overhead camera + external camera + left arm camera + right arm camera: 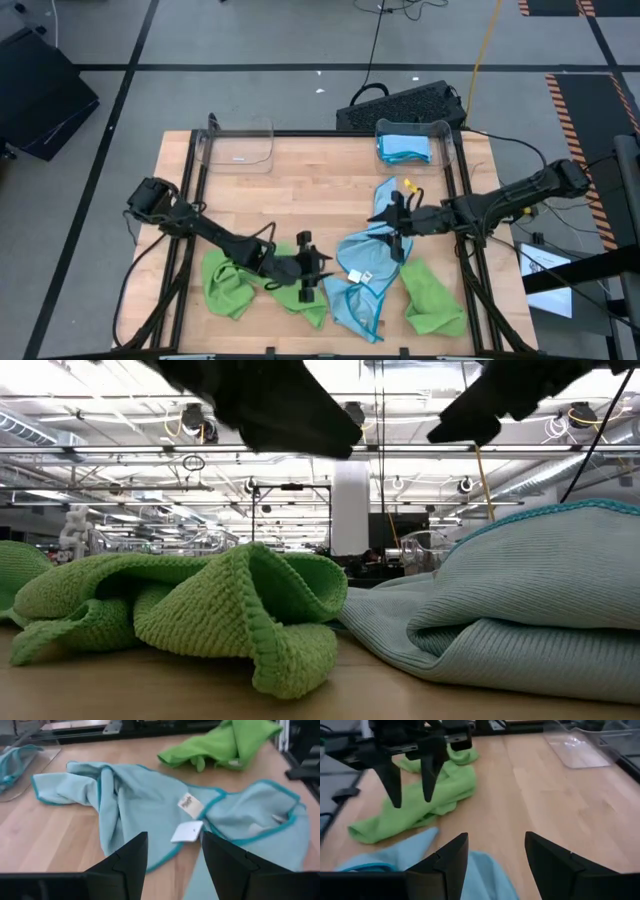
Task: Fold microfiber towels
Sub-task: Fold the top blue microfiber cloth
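Note:
A crumpled light blue microfiber towel [365,275] with teal edging lies near the table's middle front, with two white tags [189,817] showing on it. A lime green towel [245,285] lies bunched at the near left, and another green towel [435,300] at the near right. My left gripper [318,266] stands open above the right end of the left green towel [415,815] and faces the blue towel [150,805]. My right gripper [393,226] is open over the blue towel's far part.
A clear bin [412,145] at the far right holds folded blue towels. An empty clear bin [238,148] stands at the far left. Bare wood [300,200] lies between the bins and the towels. In the low view the green towel [200,610] and the blue towel [520,600] fill the foreground.

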